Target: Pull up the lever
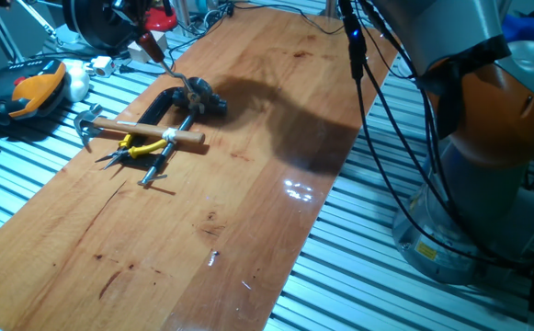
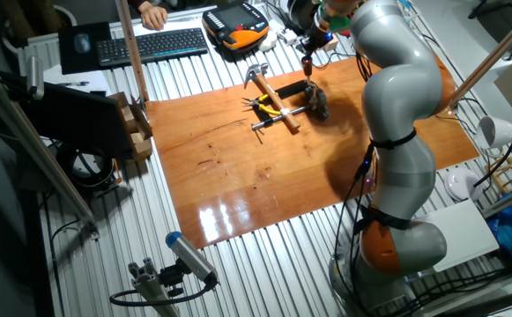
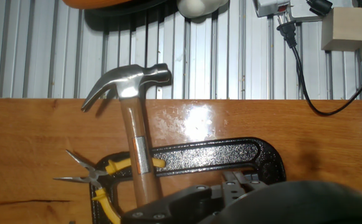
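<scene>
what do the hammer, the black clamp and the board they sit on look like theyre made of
The claw hammer seems to have a polished steel head, which mirrors the light, on a pale wooden shaft with visible grain. The black C-shaped clamp looks like cast metal under rough, pebbled paint. The reddish-brown board appears to be varnished wood: grain lines and a glossy glare patch.

The robot arm (image 2: 396, 97) is built of rounded, smooth silver-grey segments, with orange bands (image 2: 381, 246) showing at the joints low on its body. A dark ring circles the arm between two of its segments. Black cables (image 1: 377, 101) run down alongside it, past a small blue light, towards the broad grey base (image 1: 450, 239), which carries a small yellow label. Near the hand, red and green parts (image 2: 322, 18) show. In the hand view, dark grey casing (image 3: 243, 202) with small screws fills the bottom edge.
</scene>
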Tool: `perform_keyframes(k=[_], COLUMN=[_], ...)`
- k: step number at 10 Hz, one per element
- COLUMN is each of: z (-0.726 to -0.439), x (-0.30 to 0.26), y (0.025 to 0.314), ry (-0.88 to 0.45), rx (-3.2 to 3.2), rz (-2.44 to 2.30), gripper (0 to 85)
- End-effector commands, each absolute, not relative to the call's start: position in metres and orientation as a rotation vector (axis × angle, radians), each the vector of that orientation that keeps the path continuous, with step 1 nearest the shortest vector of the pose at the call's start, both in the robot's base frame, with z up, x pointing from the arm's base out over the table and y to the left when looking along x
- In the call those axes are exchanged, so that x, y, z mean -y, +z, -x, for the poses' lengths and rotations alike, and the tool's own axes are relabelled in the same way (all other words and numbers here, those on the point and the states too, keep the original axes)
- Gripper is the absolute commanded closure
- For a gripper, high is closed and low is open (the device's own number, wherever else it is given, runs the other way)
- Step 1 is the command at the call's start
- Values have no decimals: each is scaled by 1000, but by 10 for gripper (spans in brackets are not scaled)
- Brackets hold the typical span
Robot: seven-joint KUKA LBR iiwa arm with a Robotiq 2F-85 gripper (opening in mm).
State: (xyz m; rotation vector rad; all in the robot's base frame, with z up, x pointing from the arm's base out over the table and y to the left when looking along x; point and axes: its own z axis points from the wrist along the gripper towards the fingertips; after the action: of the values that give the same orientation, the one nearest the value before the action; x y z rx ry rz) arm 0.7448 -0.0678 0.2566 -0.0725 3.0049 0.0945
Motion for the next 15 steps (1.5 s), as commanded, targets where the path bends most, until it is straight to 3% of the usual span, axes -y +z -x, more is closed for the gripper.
perform_keyframes(k=[1, 15], z=[-743, -724], x=[66, 61], y=[256, 251], ry=[92, 98], rx=[-3006, -3013], rz=[73, 103], gripper=[850, 850])
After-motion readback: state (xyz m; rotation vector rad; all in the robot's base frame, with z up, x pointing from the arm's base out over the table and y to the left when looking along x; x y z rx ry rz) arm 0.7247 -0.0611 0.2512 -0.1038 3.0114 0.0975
